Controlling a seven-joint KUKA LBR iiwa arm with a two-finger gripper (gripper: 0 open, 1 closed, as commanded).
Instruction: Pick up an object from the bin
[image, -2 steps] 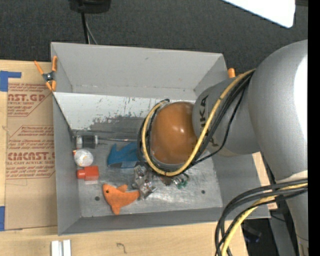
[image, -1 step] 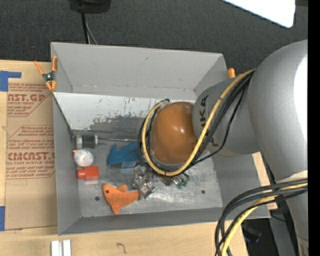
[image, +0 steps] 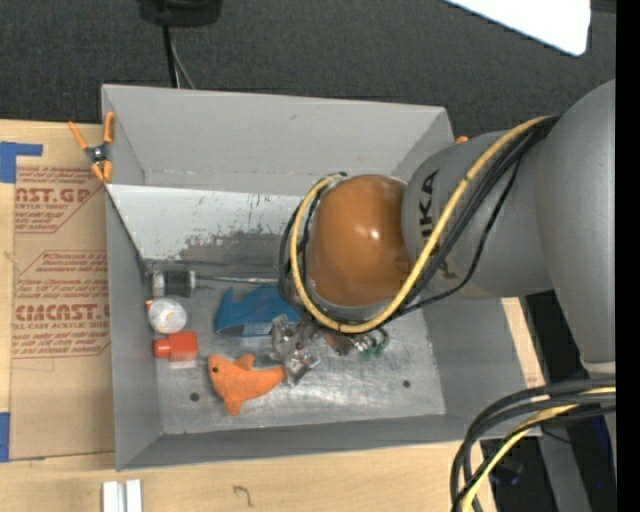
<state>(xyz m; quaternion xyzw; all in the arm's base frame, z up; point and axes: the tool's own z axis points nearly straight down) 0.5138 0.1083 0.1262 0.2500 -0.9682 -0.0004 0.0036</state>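
Orientation of target: the orange soft-looking piece (image: 240, 381) lies flat on the bin floor (image: 400, 385), with its long axis running roughly left to right in the camera view. Its narrow end points right, toward the gripper (image: 297, 352). Its broad end, with a lobe turned toward the near wall, points away. Location: just below and left of the gripper, with the narrow end at the gripper tip; contact cannot be confirmed. Gripper state: whether it is apart or together cannot be told. A blue piece (image: 246, 310) lies just above and left of the gripper. Farther left, well apart from the gripper, lie a red block (image: 176, 347), a white ball (image: 167, 316) and a dark cylinder (image: 171, 282). A small green item (image: 376, 344) lies just right of the gripper, partly under the wrist. Arm pose: the arm (image: 540, 210) enters from the right. Its domed orange wrist cover (image: 355, 250), ringed by yellow and black cables (image: 300, 245), stands above and right of the gripper, which angles down and left toward the floor.
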